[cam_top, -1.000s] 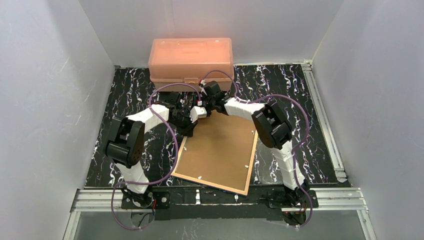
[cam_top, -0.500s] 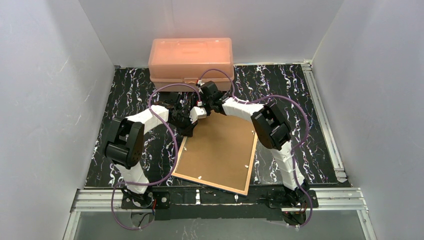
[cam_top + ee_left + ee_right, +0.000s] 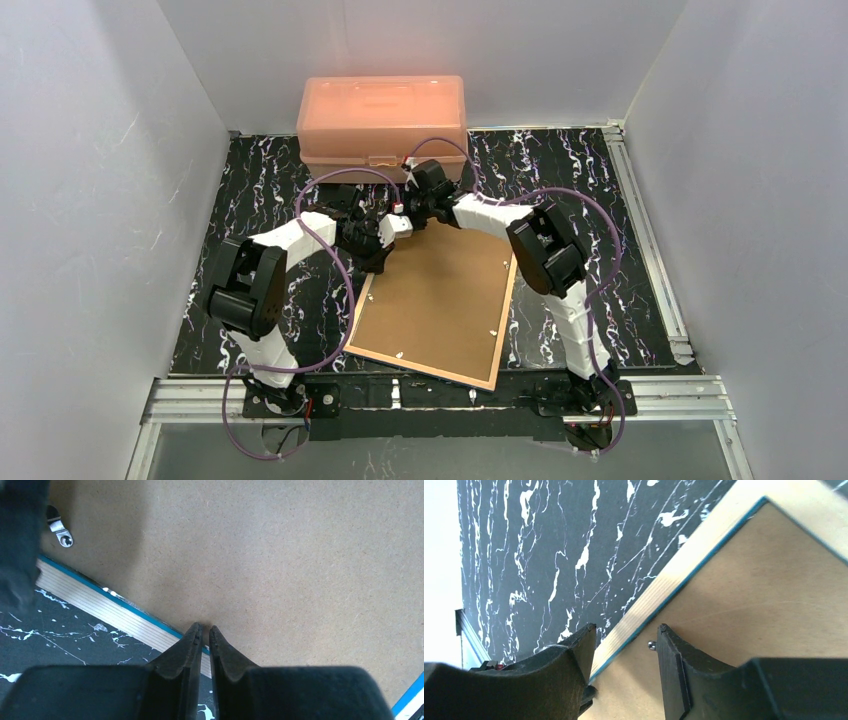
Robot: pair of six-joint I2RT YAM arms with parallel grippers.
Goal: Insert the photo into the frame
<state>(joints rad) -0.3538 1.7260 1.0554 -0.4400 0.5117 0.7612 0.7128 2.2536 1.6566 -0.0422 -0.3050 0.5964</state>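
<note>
— Where's the frame (image 3: 435,305)?
— Face down on the worktop (image 3: 255,185), backing up, front hidden. Bare worktop on both sides of it.
— Grippers?
— At its far edge. Left gripper (image 3: 204,628) clenched on nothing; right gripper (image 3: 626,630) released, jaws astride the wooden rim.
— The box (image 3: 380,110)?
— Beyond the frame, lid down, contents hidden.

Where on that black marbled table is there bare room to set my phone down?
Bare patches of the black marbled tabletop: the far-right corner, between the salmon-pink plastic box and the aluminium rail; the far-left corner, between that box and the left wall. Crowded: the far corner of the brown-backed frame, where the left gripper and right gripper meet.
</note>
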